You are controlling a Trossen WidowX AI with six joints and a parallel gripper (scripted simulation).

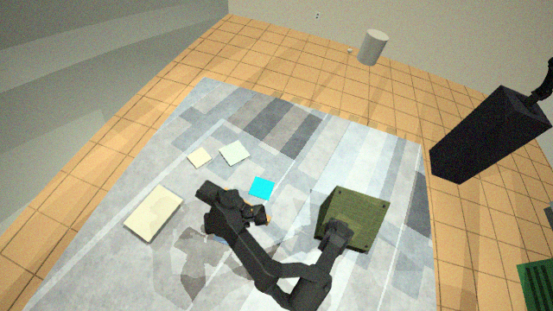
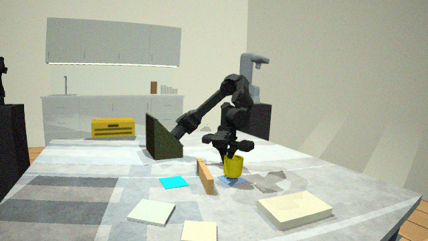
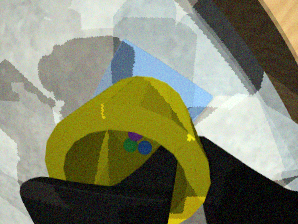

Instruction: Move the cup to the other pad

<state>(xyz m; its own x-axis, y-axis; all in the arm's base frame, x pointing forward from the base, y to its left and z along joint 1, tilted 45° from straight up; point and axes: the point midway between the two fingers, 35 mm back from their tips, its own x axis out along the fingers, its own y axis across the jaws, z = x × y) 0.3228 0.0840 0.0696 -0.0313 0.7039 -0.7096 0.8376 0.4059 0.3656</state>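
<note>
A yellow cup [image 2: 233, 167] [image 3: 133, 106] is held upright just above a blue pad [image 2: 239, 181] [image 3: 160, 72]. Small marbles [image 3: 137, 144] lie at its bottom. My gripper [image 2: 229, 154] [image 3: 185, 141] [image 1: 255, 213] comes down from above and is shut on the cup's rim, with one finger inside and one outside the wall. The cyan pad [image 2: 173, 182] [image 1: 262, 187] lies flat on the table, left of the cup in the exterior view. In the top view the arm hides the cup.
A wooden bar [image 2: 204, 175] lies between the cup and the cyan pad. An olive wedge block [image 2: 162, 142] [image 1: 354, 212] stands by the arm's base. A cream slab [image 2: 294, 209] [image 1: 153, 212] and two pale tiles [image 2: 151, 211] [image 2: 199, 231] lie nearby.
</note>
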